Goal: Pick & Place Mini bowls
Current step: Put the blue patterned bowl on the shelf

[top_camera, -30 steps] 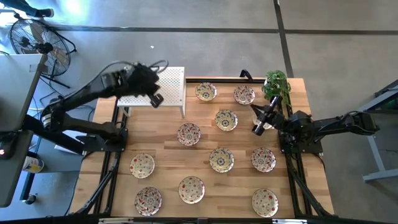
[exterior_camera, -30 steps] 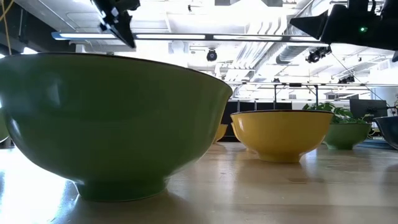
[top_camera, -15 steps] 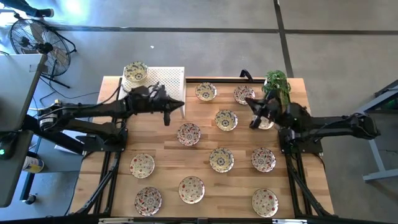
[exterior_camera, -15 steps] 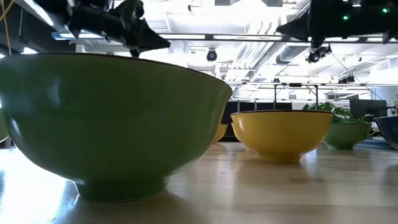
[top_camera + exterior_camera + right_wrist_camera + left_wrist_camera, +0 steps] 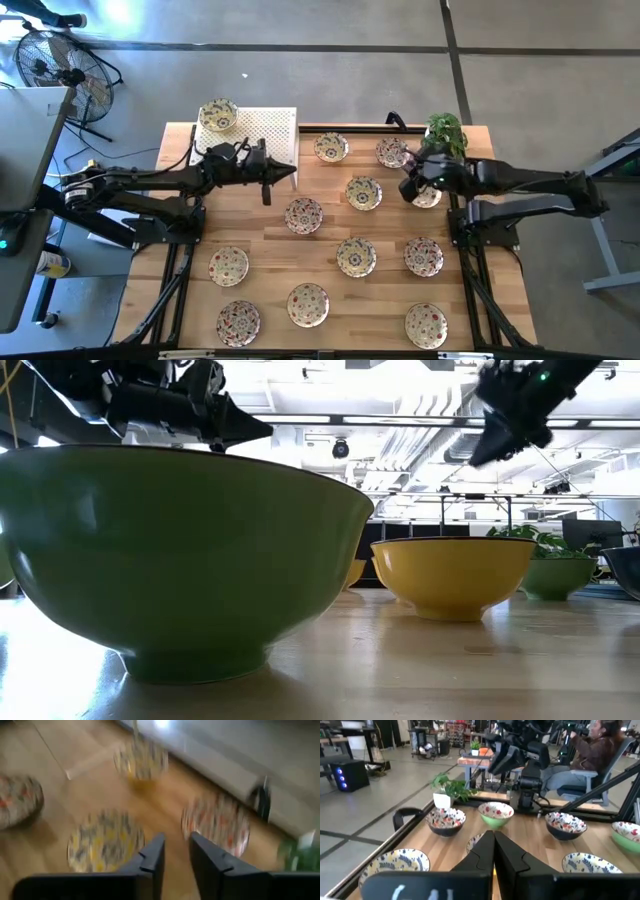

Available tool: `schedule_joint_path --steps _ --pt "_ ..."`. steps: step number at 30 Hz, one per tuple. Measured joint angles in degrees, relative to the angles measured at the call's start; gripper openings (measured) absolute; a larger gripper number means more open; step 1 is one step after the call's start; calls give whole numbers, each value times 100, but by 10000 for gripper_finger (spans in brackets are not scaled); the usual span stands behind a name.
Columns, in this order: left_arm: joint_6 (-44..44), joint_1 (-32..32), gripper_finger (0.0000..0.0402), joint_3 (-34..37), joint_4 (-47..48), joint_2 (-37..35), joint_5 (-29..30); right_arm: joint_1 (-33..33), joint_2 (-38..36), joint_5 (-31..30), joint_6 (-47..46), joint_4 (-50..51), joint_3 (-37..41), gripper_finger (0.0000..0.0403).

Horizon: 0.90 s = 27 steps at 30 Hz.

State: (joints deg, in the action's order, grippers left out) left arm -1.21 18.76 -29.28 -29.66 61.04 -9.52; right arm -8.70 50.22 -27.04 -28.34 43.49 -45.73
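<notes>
Small floral-patterned cream mini bowls scattered on wooden table, left pincer pressed together beside white perforated rack, right pincer slightly spread above table.

Both arms were dark, nearly black, built of slim tubular links joined by bulkier rounded housings. The left arm carried thin black cables looping over its wrist block. The right arm looked the same, and a small green light glowed on its wrist. The left claw had two flat, wedge-shaped black fingers; the right claw had matching angular ones.
</notes>
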Motion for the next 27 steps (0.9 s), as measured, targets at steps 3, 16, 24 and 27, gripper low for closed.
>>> schedule_joint_path --steps 3,16,24,27 --pt "240 -2 0 -2 -41 -2 1 -34 284 427 -615 595 -36 132" --pt "420 -2 0 -2 -4 70 -3 -918 953 1063 -1362 936 -22 199" --pt "391 -4 0 -2 -40 114 -17 -2306 1240 1066 -1365 -33 -27 200" --pt "378 -4 0 -4 -20 114 -49 -2674 1629 997 -1325 -285 -27 200"
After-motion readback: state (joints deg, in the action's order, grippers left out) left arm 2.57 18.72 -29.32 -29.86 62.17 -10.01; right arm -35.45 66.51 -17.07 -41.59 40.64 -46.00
